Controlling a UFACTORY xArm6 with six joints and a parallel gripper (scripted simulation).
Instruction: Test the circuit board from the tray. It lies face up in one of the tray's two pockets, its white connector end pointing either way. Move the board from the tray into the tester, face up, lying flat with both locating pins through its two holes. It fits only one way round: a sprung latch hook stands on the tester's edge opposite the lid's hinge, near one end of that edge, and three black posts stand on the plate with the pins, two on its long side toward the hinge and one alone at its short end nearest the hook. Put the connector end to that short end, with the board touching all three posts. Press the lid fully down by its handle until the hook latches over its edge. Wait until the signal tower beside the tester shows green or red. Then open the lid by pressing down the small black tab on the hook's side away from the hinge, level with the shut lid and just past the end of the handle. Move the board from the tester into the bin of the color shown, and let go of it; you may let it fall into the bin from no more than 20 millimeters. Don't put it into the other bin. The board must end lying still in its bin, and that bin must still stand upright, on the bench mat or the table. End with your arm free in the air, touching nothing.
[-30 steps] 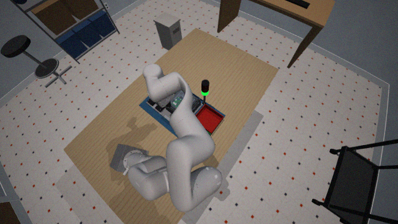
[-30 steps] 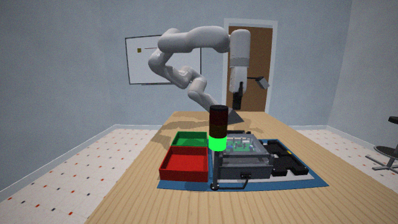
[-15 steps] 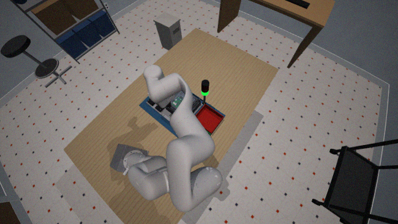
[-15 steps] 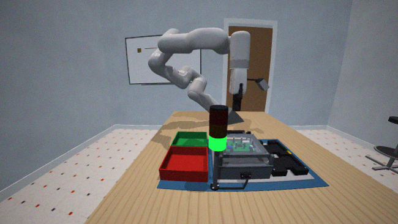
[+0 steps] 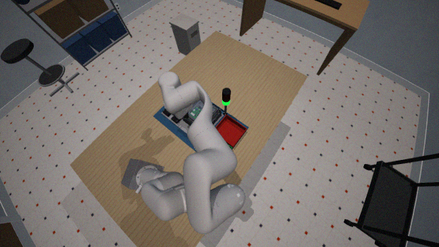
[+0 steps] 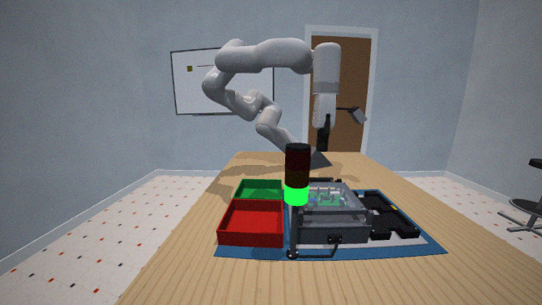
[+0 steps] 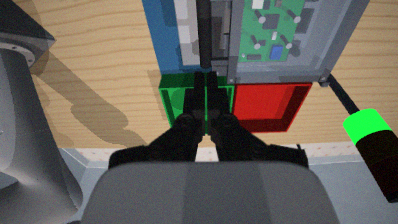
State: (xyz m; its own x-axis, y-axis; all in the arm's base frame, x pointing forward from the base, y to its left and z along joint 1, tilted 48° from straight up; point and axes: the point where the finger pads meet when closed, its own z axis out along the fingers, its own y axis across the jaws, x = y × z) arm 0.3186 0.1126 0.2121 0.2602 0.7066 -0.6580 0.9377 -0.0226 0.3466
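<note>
The green circuit board (image 6: 329, 197) lies in the grey tester (image 6: 333, 221) under its clear lid; it also shows in the wrist view (image 7: 270, 30) and in the overhead view (image 5: 195, 111). The signal tower (image 6: 297, 195) beside the tester shows green, as it does in the wrist view (image 7: 367, 125). My gripper (image 6: 322, 143) hangs high above the tester's far side, shut and empty. In the wrist view its fingertips point at the lid's dark handle bar (image 7: 204, 32).
The green bin (image 6: 258, 188) and the red bin (image 6: 252, 221) stand side by side left of the tester on the blue mat. The black tray (image 6: 388, 217) lies right of the tester. The tower post stands at the tester's front left corner.
</note>
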